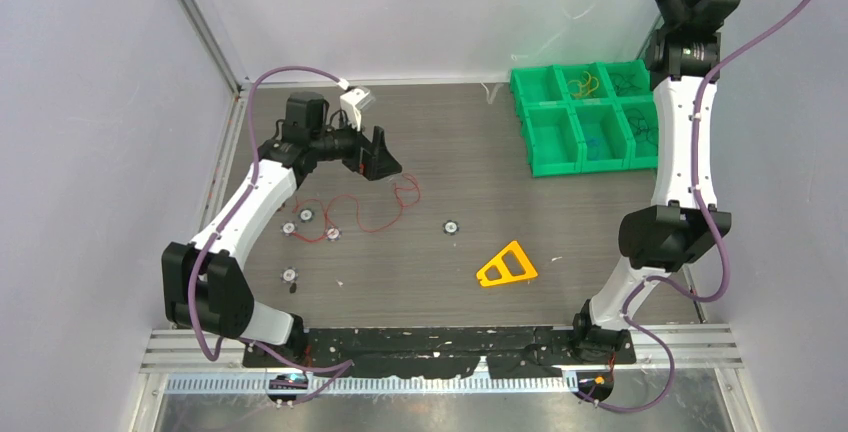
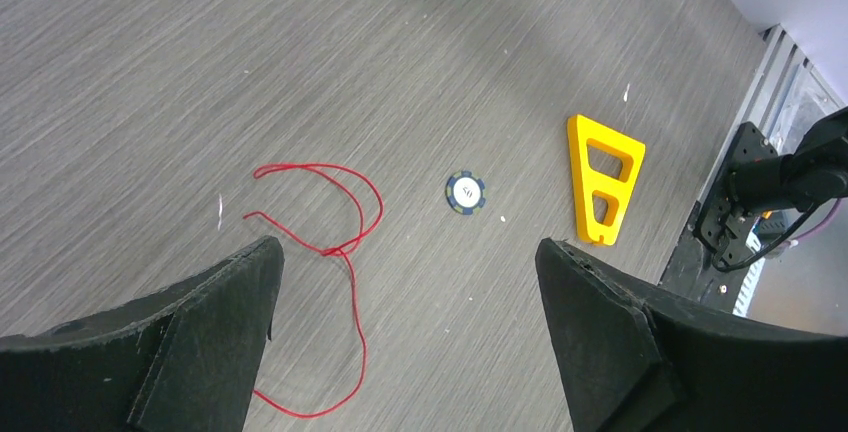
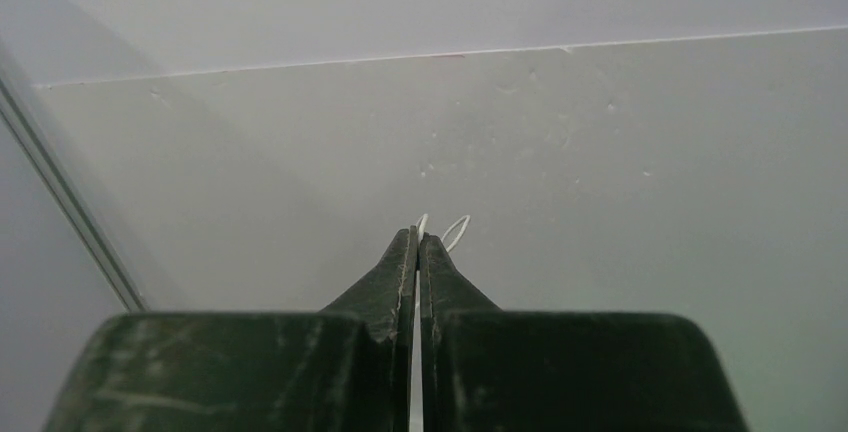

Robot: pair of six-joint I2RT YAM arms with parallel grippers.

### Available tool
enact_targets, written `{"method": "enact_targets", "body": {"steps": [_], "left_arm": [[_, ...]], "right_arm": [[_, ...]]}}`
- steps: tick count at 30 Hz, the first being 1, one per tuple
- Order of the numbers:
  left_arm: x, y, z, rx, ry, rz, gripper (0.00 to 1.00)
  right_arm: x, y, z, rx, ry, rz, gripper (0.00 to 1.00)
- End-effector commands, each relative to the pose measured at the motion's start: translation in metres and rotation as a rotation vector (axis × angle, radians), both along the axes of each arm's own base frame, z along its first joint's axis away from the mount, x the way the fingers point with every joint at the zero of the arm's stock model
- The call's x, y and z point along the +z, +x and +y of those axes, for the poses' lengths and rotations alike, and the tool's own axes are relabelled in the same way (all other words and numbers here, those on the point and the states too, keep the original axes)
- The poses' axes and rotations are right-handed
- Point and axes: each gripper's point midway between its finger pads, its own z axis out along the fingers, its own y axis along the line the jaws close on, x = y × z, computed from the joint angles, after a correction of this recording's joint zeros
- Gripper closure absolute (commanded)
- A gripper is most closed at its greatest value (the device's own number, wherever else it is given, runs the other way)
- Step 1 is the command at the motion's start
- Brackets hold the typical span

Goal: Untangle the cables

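Top external: green bin [image 1: 553, 137] holds cables [image 1: 586, 82] (yellow, blue); right hand [image 3: 417, 238] pinches white cable [image 3: 458, 228], left hand [image 2: 408, 245] wide.

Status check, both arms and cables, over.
Left gripper, jaws open, above thin red cable on table. Right gripper, jaws shut on thin white cable, raised high. Blue round chip beside red cable, not touching.

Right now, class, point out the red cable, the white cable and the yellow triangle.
red cable [image 2: 338, 249]: left wrist view, where its strands cross.
white cable [image 3: 466, 218]: right wrist view, top of its small loop.
yellow triangle [image 2: 608, 187]: left wrist view, its middle crossbar.
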Motion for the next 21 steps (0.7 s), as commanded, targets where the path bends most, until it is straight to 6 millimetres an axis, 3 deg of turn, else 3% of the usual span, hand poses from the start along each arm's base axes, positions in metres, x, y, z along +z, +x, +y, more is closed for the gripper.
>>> {"method": "enact_targets", "body": {"steps": [1, 7, 13, 18, 19, 20, 21], "left_arm": [[0.010, -0.004, 0.003, -0.019, 0.021, -0.052, 0.00], [0.005, 0.002, 0.005, 0.000, 0.033, -0.056, 0.00], [0.004, 0.008, 0.003, 0.007, 0.028, -0.045, 0.00], [0.004, 0.009, 0.001, -0.002, 0.018, -0.049, 0.01], [0.005, 0.009, 0.001, -0.002, 0.018, -0.050, 0.00], [0.005, 0.009, 0.001, -0.002, 0.018, -0.052, 0.00], [0.006, 0.009, 0.001, -0.002, 0.016, -0.056, 0.00]], "right_arm": [[0.026, -0.018, 0.011, 0.055, -0.013, -0.076, 0.95], [0.012, -0.007, 0.014, 0.073, -0.023, -0.037, 0.95], [0.019, -0.020, 0.020, 0.091, -0.061, -0.040, 0.95], [0.004, -0.029, 0.015, 0.068, -0.115, -0.007, 0.94], [-0.009, -0.025, 0.012, 0.065, -0.117, 0.025, 0.95], [-0.008, -0.031, 0.012, 0.063, -0.121, 0.025, 0.95], [-0.024, -0.027, 0.010, 0.065, -0.122, 0.062, 0.95]]}}
